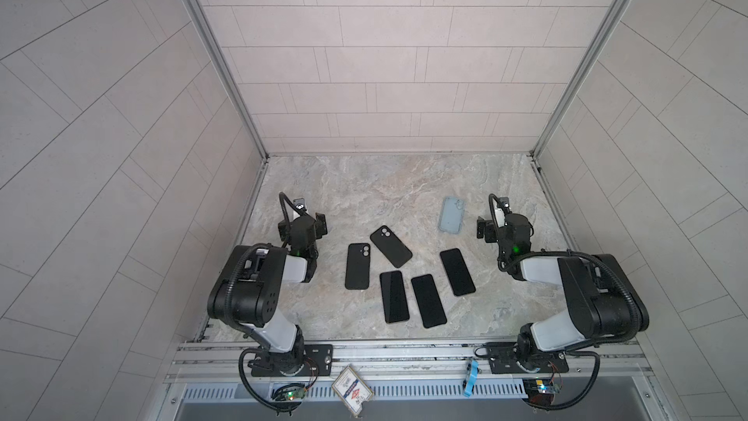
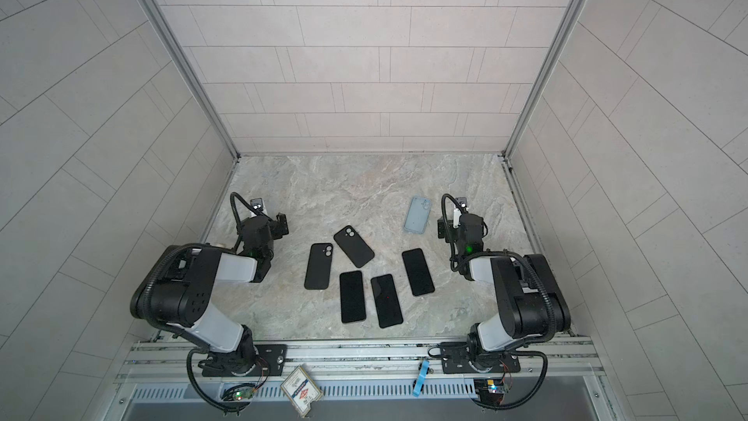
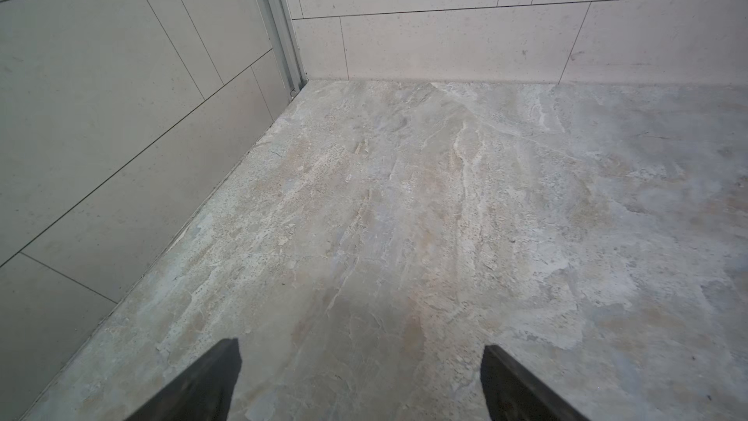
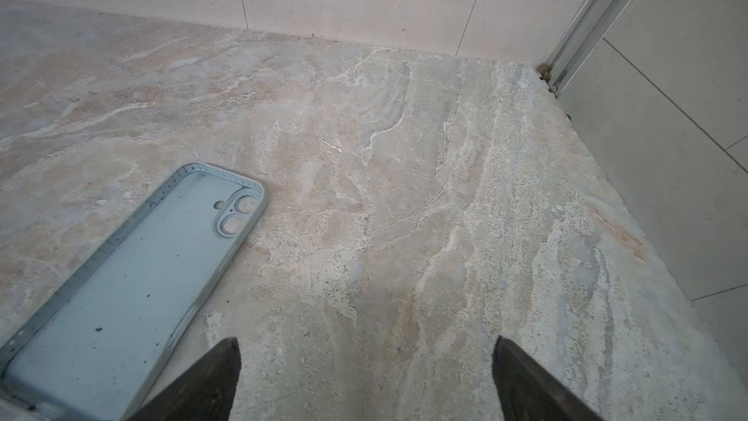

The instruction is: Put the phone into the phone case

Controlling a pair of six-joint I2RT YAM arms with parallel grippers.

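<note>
Your left end effector (image 3: 360, 358) and right end effector (image 4: 366, 354) both hover empty, jaws spread wide, at opposite sides of the desk (image 1: 364, 188), apparently parked clear of the work. Between the arms, three dark phones (image 1: 428, 300) lie flat toward the front, with two black cases (image 1: 357, 266) just behind them. A pale blue case (image 4: 133, 277) lies hollow side up just beside your right end effector (probably the handiest shell to fill).

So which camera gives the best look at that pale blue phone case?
The right wrist view: the pale blue phone case lies close, hollow side up, lens holes clear. Both top views show the case small. The left wrist view misses it.
</note>
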